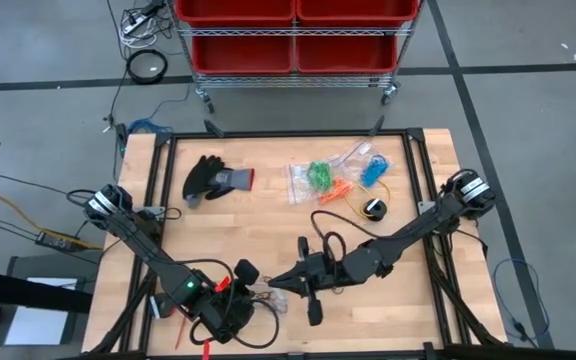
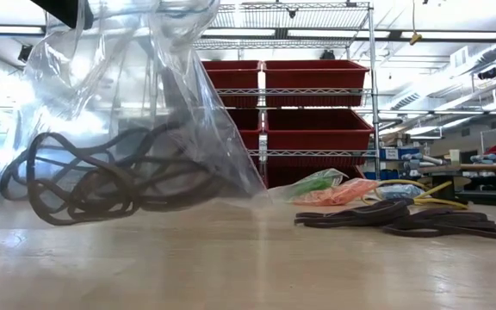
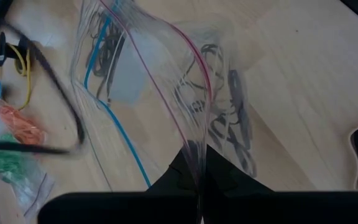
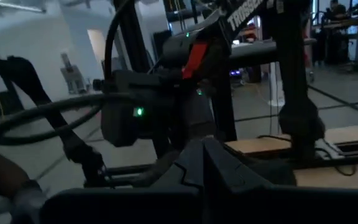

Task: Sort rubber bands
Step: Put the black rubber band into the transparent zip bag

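Here two hands [image 1: 266, 283] [image 1: 280, 281] pinch one clear bag [image 2: 127, 129] of black rubber bands [image 2: 93, 185].

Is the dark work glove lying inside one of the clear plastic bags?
No, the dark work glove lies alone on the bare wooden table, apart from the bags.

Grey concrete floor [image 1: 528, 110] with dark seam lines around the wooden bench [image 1: 268, 225]. Wire shelf rack [image 1: 293, 78] on casters at 12 o'clock, holding red bins [image 2: 317, 82]. Ceiling strip lights [image 2: 442, 30] overhead, cables on floor at 11 o'clock.
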`<action>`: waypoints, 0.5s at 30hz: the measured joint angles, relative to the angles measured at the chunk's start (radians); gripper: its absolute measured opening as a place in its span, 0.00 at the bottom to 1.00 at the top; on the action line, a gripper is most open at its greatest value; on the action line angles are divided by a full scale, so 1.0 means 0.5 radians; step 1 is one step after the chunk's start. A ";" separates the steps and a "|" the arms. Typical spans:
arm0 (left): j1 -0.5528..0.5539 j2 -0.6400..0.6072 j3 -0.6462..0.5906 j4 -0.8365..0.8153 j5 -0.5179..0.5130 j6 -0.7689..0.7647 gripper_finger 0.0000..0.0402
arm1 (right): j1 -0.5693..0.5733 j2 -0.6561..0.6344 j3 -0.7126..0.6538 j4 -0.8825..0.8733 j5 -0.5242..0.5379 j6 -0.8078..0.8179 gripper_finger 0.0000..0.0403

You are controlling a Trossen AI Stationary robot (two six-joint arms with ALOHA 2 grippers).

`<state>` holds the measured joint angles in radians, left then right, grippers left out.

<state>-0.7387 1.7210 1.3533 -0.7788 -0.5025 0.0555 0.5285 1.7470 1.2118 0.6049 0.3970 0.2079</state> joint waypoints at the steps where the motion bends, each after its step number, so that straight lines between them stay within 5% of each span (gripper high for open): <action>1: 0.000 0.000 0.000 0.001 0.000 0.001 0.01 | 0.000 0.010 -0.001 -0.011 0.004 0.002 0.00; 15: 0.015 0.000 0.001 -0.003 0.014 0.001 0.01 | 0.002 0.175 0.004 0.104 0.004 0.139 0.00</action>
<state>-0.7311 1.7210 1.3537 -0.7804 -0.4954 0.0559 0.5293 1.8346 1.2137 0.6569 0.3990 0.2773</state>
